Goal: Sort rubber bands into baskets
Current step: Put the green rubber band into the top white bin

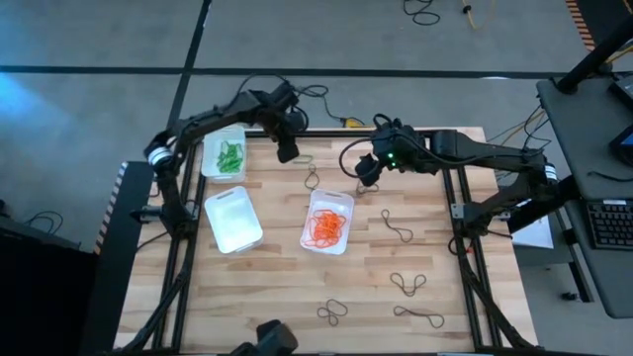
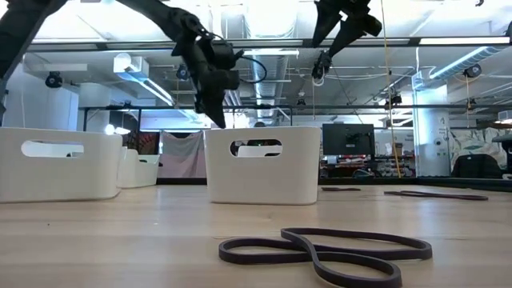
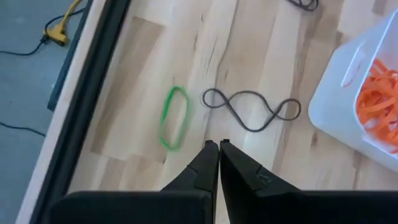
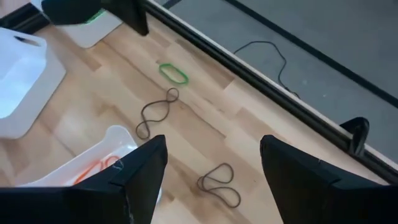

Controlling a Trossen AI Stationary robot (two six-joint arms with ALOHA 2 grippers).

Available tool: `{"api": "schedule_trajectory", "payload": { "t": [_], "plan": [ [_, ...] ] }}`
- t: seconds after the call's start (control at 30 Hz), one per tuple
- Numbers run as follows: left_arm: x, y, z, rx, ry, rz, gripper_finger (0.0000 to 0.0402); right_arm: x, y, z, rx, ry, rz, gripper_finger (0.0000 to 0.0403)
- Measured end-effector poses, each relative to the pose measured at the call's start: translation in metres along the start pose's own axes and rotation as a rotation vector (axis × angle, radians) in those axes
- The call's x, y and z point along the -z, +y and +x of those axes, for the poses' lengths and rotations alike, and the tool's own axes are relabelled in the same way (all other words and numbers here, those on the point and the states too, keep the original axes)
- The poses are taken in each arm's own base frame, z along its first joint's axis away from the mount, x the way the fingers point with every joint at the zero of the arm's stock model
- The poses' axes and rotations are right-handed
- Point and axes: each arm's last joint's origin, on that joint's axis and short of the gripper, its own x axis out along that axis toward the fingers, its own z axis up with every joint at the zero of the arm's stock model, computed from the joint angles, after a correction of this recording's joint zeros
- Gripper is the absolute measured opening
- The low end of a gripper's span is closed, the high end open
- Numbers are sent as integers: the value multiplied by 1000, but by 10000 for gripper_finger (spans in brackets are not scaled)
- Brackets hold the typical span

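Three white trays stand on the wooden table: one with green rubber bands [image 1: 229,156] at the far left, one without bands [image 1: 233,220], and one with orange bands [image 1: 327,220]. My left gripper [image 1: 288,151] is shut and empty, above a single green band [image 3: 174,118] and a dark band [image 3: 252,111] that lie flat on the wood. My right gripper [image 1: 366,176] is partly open and empty, raised over the table near the orange tray's far end [image 4: 102,162]. A dark band [image 4: 219,183] lies below it.
Several more dark bands lie loose on the right and near parts of the table [image 1: 398,227] [image 1: 407,284] [image 1: 333,313] [image 1: 419,316]. One lies close to the low camera [image 2: 328,252]. The table's black frame rail [image 3: 81,106] runs along the far edge.
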Motion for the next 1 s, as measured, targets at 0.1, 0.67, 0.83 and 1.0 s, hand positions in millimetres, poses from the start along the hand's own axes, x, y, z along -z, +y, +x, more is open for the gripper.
{"api": "schedule_trajectory", "payload": {
  "t": [0.1, 0.67, 0.83, 1.0],
  "plan": [
    [9, -1, 9, 22, -18, 21, 0, 0, 0, 0, 10, -7, 4, 254],
    [48, 17, 105, -89, -27, 111, 208, 12, 18, -10, -33, 1, 108, 274],
    [47, 28, 122, -97, 25, 86, 265, 10, 15, -8, 27, -39, 112, 279],
    [42, 38, 132, -75, 71, 65, 283, 8, 13, -7, 35, -41, 114, 286]
  ]
}}
